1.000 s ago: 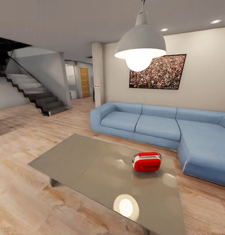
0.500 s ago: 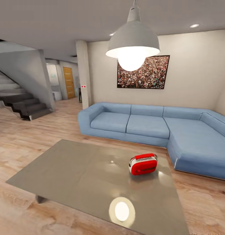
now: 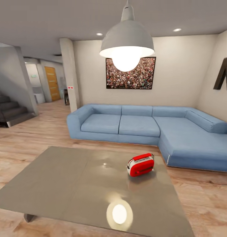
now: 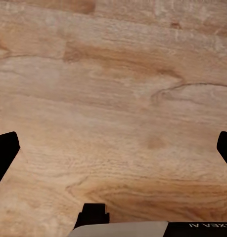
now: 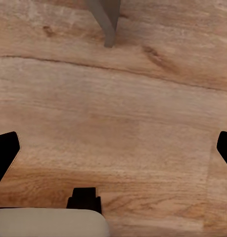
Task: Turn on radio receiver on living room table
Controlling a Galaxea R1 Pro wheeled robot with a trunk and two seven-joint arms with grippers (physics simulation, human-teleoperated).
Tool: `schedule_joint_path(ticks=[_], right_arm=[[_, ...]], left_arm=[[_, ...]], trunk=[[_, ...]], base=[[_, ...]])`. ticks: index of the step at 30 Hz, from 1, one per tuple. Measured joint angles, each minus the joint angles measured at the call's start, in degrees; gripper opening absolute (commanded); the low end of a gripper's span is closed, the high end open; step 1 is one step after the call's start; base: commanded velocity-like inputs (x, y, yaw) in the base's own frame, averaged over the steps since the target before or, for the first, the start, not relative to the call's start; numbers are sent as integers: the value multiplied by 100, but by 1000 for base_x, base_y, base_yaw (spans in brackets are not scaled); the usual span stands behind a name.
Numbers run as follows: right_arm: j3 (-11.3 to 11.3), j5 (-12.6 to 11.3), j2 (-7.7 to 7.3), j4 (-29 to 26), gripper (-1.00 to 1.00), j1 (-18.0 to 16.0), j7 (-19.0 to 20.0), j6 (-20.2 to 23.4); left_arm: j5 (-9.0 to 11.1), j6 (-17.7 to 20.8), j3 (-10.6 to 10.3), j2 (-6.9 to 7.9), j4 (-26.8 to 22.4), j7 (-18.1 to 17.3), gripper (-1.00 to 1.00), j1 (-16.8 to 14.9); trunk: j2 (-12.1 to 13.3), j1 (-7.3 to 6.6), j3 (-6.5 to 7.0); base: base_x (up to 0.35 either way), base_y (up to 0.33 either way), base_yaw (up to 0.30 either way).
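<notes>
Left gripper (image 4: 113, 148) and right gripper (image 5: 113, 148) are seen spread apart over wood floor (image 4: 113, 89). Radio receiver (image 3: 140, 165) is set on grey tabletop (image 3: 60, 177); partial lettering "AXEA" noted on the left wrist.

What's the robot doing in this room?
Nothing is being held right now. The red radio receiver sits on the grey table, in front of the blue sofa. The left pincer and right pincer hang open over the wood floor, not touching the radio.
</notes>
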Motion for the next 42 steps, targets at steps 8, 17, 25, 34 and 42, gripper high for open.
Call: schedule_joint_path(ticks=[8,17,25,34,42], right_arm=[[0,0,0,0,100,0,0,0],[0,0,0,0,100,1,0,0],[5,4,0,0,100,0,0,5],[9,9,0,0,100,1,0,8],[9,9,0,0,100,1,0,9]], left_arm=[[0,0,0,2,2,8,100,0],[0,0,0,1,2,37,100,0],[0,-6,0,-4,2,44,100,0],[-9,-17,-4,-7,2,52,100,0],[-9,-17,-1,-7,5,53,100,0]], trunk=[[0,0,0],[0,0,0],[0,0,0],[0,0,0],[0,0,0]], base=[[77,299,-277],[89,285,-277],[89,169,-161],[3,4,23],[0,0,89]])
